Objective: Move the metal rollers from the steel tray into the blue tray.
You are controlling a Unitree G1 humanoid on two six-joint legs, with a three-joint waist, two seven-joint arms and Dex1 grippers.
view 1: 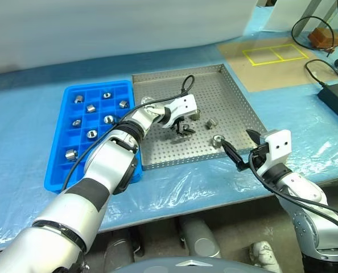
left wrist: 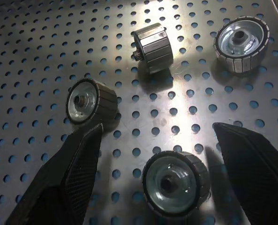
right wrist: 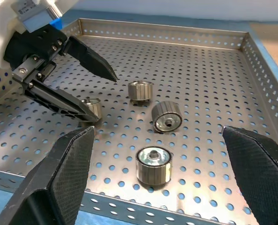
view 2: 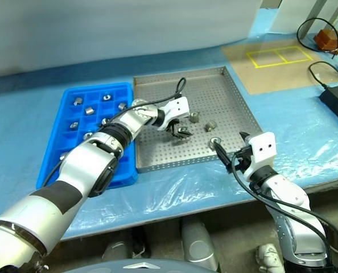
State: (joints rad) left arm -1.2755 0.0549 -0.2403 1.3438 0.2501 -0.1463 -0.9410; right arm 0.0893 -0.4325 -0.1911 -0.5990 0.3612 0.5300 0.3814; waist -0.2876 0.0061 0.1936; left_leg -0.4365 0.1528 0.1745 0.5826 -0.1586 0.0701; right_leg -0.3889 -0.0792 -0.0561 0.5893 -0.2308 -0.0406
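Steel tray (right wrist: 186,44), four metal rollers (right wrist: 153,165), left claw (right wrist: 94,91) agape

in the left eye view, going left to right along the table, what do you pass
bright blue plastic grid tray → left gripper over the perforated steel tray → small shiny metal roller → right gripper

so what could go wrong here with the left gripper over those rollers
The left gripper hangs open over four loose rollers in the steel tray. Two rollers lie near its fingers, so closing could knock one aside or trap both. The roller lying on its side could roll away if bumped.
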